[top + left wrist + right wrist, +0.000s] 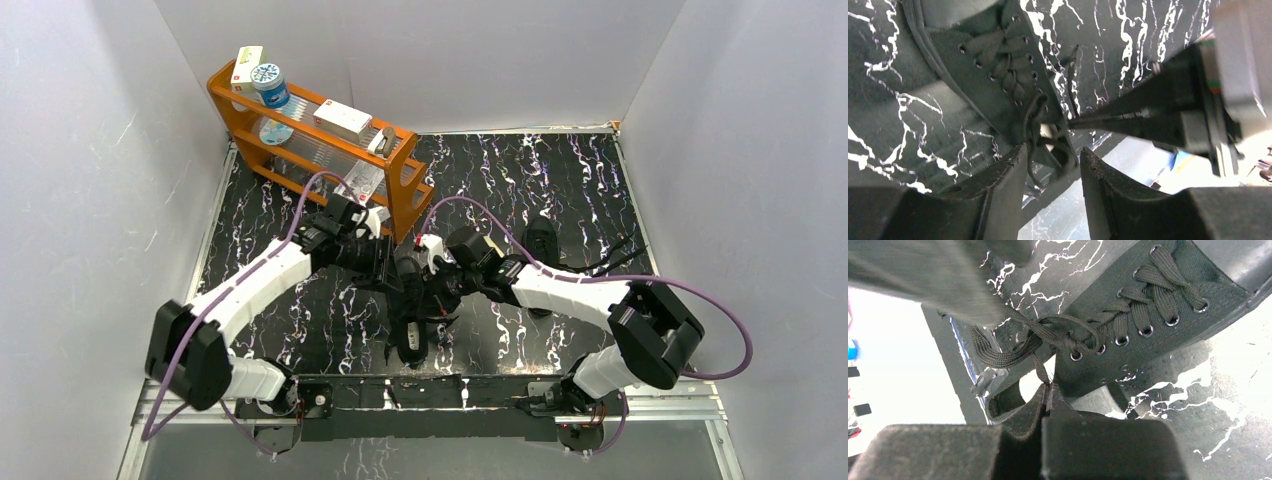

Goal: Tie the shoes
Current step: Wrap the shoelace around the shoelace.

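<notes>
Toward the middle of the marbled table (580, 170), close to its near edge, I am holding both arms over one black sneaker (412, 338). My right gripper (1048, 390) is pinching a thin lace (1039, 371) just beside the top eyelets, fingers clenched on it. My left gripper (1053, 155) is hovering with fingers spread apart, a loose loop lying just beyond them. The second sneaker (541, 240) is sitting nearer the right edge, and an orange rack (300, 150) is standing at the far left corner.
</notes>
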`<state>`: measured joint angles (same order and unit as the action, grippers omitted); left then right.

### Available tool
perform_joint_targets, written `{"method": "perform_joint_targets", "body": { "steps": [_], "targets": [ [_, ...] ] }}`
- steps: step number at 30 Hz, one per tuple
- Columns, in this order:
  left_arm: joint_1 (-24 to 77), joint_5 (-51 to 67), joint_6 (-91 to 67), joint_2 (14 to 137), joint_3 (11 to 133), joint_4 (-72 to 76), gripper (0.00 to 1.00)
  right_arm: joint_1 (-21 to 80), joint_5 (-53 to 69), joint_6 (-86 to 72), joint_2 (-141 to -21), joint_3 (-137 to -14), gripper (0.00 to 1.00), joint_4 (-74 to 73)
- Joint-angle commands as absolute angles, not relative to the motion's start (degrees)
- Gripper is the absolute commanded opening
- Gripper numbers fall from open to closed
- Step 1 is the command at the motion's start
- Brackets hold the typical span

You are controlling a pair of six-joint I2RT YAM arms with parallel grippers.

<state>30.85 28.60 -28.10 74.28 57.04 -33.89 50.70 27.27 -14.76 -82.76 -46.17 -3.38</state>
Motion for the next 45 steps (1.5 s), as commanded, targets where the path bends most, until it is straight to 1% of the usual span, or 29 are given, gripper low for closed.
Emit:
{"method": "perform_joint_targets", "body": {
  "steps": [1, 6, 9, 12, 20, 22, 24, 28, 29, 30, 31, 32, 33, 34, 35, 37, 40, 45],
  "targets": [
    [30.5, 32.8, -26.2, 81.3, 59.4, -28.2, 0.39, 50.7, 28.2, -13.9, -80.3, -45.7, 0.00, -2.9],
    [30.5, 36.8, -23.3, 88.1, 59.3, -26.8, 0.36, 50.7, 27.9, -14.5, -79.3, -44.6, 0.00, -1.6],
    [30.5, 39.5, -24.6, 88.1, 56.3, -23.8, 0.36, 50.7, 27.9, -15.0, -79.4, -44.2, 0.00, -0.6],
    [30.5, 38.6, -25.6, 87.4, 54.2, -22.4, 0.35, 50.7, 27.9, -15.1, -79.7, -44.4, 0.00, -0.5],
    [30.5, 39.4, -26.6, 87.6, 51.4, -21.0, 0.28, 50.7, 28.2, -15.0, -80.7, -45.0, 0.00, 1.1],
    [30.5, 39.2, -26.8, 87.4, 50.8, -20.7, 0.24, 50.7, 28.0, -15.1, -80.9, -45.2, 0.00, 1.2],
    [30.5, 39.1, -27.1, 87.2, 50.7, -20.4, 0.17, 50.7, 27.8, -15.4, -81.3, -45.5, 0.00, 1.2],
    [30.5, 38.6, -28.8, 84.4, 49.5, -17.2, 0.07, 50.7, 27.8, -16.5, -83.4, -46.7, 0.00, 1.2],
    [30.5, 38.8, -30.4, 83.0, 48.0, -15.1, 0.05, 50.8, 27.5, -16.3, -84.5, -47.5, 0.00, 0.2],
    [30.5, 38.9, -31.4, 82.7, 46.8, -13.6, 0.05, 50.7, 27.5, -16.0, -84.6, -47.8, 0.00, 0.1],
    [30.5, 38.8, -31.9, 83.1, 46.7, -14.0, 0.16, 50.7, 27.9, -15.4, -84.1, -47.4, 0.00, 0.1],
    [30.5, 37.3, -31.6, 82.5, 47.3, -16.0, 0.25, 50.7, 28.0, -15.2, -83.7, -46.8, 0.00, 0.1],
    [30.5, 34.0, -31.2, 79.6, 48.2, -18.7, 0.31, 50.7, 28.3, -14.9, -83.6, -46.4, 0.00, 0.1],
    [30.5, 29.6, -30.5, 74.7, 50.5, -23.0, 0.40, 50.7, 28.3, -14.8, -83.5, -46.4, 0.00, 0.1],
    [30.5, 28.6, -30.5, 73.3, 51.2, -24.7, 0.45, 50.7, 28.3, -15.0, -83.3, -46.3, 0.00, 0.1],
    [30.5, 28.4, -31.5, 69.3, 51.5, -25.6, 0.62, 50.7, 28.8, -15.2, -83.3, -46.0, 0.00, 0.6],
    [30.5, 28.4, -31.5, 67.8, 52.9, -25.2, 0.63, 50.7, 29.0, -14.7, -83.3, -46.3, 0.00, 0.5],
    [30.9, 30.8, -30.4, 72.1, 54.4, -26.0, 0.62, 50.7, 28.8, -14.5, -83.3, -46.5, 0.00, 0.9]
  ]
}}
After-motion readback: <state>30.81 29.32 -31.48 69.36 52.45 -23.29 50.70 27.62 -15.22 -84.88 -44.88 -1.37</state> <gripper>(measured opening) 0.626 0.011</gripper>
